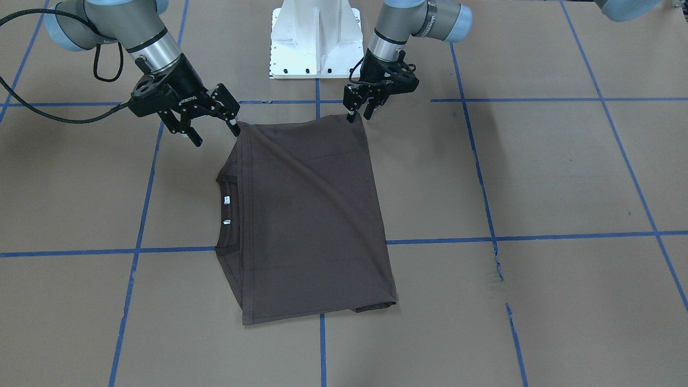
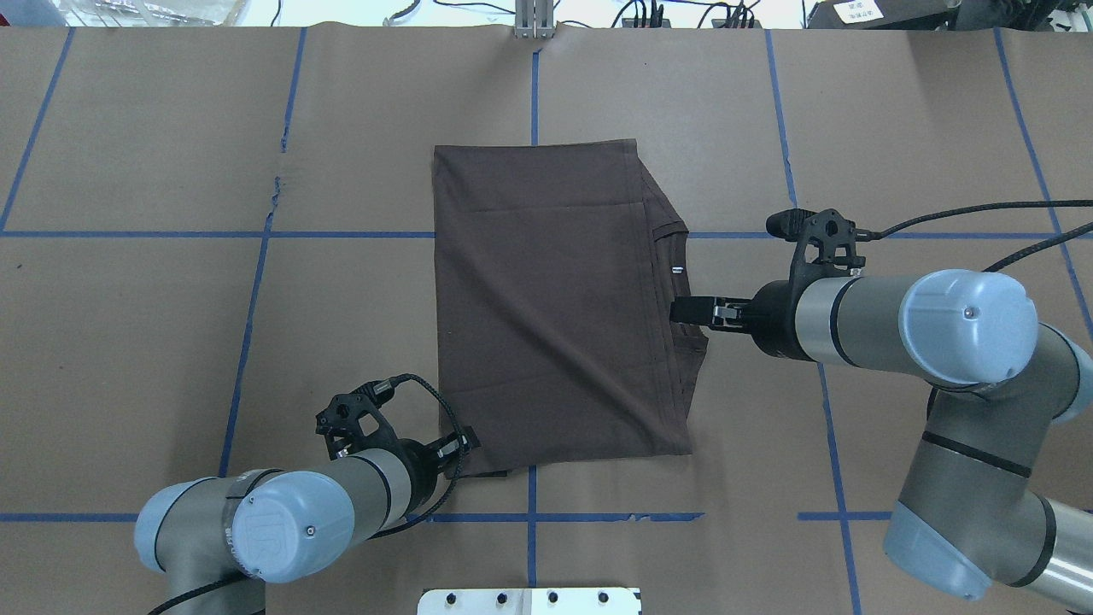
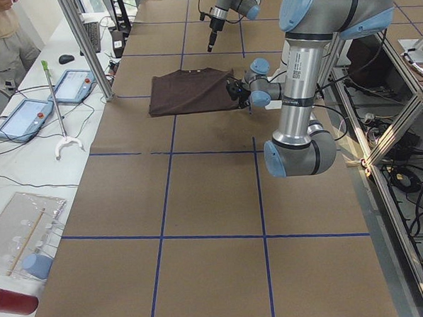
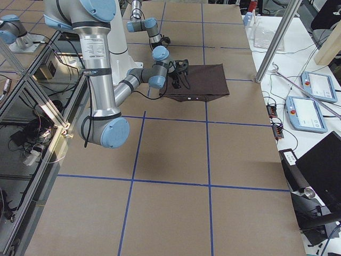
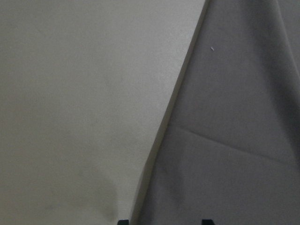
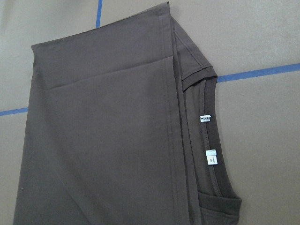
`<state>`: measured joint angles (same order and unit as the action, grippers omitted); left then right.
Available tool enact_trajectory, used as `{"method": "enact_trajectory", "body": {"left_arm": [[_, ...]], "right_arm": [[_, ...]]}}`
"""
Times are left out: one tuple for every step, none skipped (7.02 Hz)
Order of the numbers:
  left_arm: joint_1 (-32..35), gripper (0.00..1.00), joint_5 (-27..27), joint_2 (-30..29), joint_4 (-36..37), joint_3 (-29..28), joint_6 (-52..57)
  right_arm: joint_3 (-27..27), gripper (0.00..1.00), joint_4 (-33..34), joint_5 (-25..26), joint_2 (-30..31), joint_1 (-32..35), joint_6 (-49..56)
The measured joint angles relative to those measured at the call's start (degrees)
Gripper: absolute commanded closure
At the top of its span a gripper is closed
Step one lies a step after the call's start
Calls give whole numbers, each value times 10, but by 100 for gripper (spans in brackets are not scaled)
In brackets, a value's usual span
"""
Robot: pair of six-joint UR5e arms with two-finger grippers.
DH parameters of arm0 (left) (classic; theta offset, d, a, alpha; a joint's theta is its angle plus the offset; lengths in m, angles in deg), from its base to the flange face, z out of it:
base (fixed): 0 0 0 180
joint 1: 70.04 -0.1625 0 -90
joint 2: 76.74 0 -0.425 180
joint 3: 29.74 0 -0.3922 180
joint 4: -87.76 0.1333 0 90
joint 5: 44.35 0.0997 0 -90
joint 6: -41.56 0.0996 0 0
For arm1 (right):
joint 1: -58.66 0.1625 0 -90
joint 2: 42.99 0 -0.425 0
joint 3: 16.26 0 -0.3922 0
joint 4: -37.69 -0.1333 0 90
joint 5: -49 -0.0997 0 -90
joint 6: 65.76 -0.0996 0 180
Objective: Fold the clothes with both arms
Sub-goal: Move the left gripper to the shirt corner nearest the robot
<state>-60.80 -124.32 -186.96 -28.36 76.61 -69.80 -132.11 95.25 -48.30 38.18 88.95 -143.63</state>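
"ROBOTIQ" stands in white on the black body of the right claw [image 1: 216, 135]. The white labels [image 6: 210, 158] inside the T-shirt [image 6: 103, 140] cannot be read.

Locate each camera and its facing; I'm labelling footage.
Front-facing: across the table, facing the pedestal, steeply down; left pincer picture-right, right pincer picture-left.
Overhead: behind the pedestal, looking forward-down; left arm picture-left, right arm picture-right.
Exterior left: table's left end; left arm near.
Exterior right: table's right end; right arm near.
Left wrist: close on T-shirt's edge; two fingertips.
Right wrist: neckline and labels; no robot parts.
Front-facing and overhead share the whole T-shirt, from opposite sides.
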Motion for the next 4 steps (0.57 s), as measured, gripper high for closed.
{"method": "enact_trajectory", "body": {"left_arm": [[0, 48, 0, -5, 0, -8, 0], [0, 54, -1, -10, 0, -15, 0], [0, 58, -1, -12, -1, -19, 0], [0, 61, -1, -13, -1, -20, 0]], "right_arm": [[0, 0, 0, 0, 1, 0, 0], [0, 0, 0, 0, 2, 0, 0], [0, 0, 0, 0, 3, 0, 0], [-1, 0, 0, 0, 3, 0, 0]]}}
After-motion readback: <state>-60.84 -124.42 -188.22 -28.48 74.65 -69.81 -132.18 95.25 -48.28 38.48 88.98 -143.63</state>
